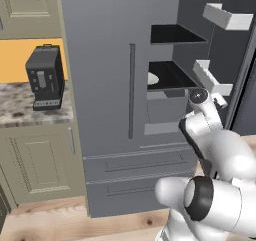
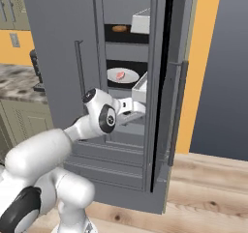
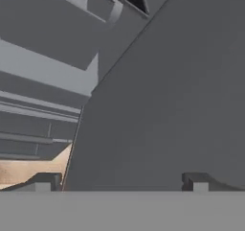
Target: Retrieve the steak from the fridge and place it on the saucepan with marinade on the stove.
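One steak point(image 2: 121, 74) lies on one plate point(image 2: 112, 77) inside the fridge point(image 2: 58, 43).

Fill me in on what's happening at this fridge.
The white arm is reaching into the fridge, whose right door stands open. Its end effector is open and empty, close against a grey fridge surface. The steak lies untouched on a white plate on a dark shelf above the arm's wrist. A brown lump sits one shelf higher.
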{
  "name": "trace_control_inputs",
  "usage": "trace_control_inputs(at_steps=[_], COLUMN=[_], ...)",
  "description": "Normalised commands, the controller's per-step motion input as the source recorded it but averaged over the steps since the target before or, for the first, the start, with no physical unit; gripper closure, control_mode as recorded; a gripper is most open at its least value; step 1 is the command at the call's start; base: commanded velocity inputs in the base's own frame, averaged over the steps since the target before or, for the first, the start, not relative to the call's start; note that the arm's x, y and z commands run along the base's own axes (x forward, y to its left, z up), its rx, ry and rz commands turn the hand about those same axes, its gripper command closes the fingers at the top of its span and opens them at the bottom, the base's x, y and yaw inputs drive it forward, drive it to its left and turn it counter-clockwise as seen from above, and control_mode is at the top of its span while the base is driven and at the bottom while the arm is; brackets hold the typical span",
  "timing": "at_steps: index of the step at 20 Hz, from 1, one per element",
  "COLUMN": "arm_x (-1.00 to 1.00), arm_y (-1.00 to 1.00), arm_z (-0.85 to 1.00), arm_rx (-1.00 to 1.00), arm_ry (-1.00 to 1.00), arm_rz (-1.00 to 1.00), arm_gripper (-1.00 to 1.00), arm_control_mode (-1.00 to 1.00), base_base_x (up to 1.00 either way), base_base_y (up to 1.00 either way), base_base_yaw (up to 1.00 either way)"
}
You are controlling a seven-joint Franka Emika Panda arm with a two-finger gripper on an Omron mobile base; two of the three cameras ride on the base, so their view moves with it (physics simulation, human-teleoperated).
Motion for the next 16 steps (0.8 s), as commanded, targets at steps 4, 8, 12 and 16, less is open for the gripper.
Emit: trace_control_inputs(at_steps=[4,8,12,16], arm_x=[0.00,-0.23,-0.68,-0.47], arm_y=[-1.00,-0.61,0.64,1.00], arm_z=[-0.14,-0.06,0.00,0.01], arm_rx=[0.00,0.00,0.03,0.11], arm_ry=[0.12,0.05,-0.05,-0.02], arm_rz=[-0.16,-0.07,0.01,0.02], arm_gripper=[-1.00,-1.00,-1.00,-1.00], arm_control_mode=[-1.00,-1.00,-1.00,-1.00], base_base_x=[0.00,0.00,0.00,0.00], base_base_y=[0.00,0.00,0.00,0.00], base_base_yaw=[0.00,0.00,0.00,0.00])
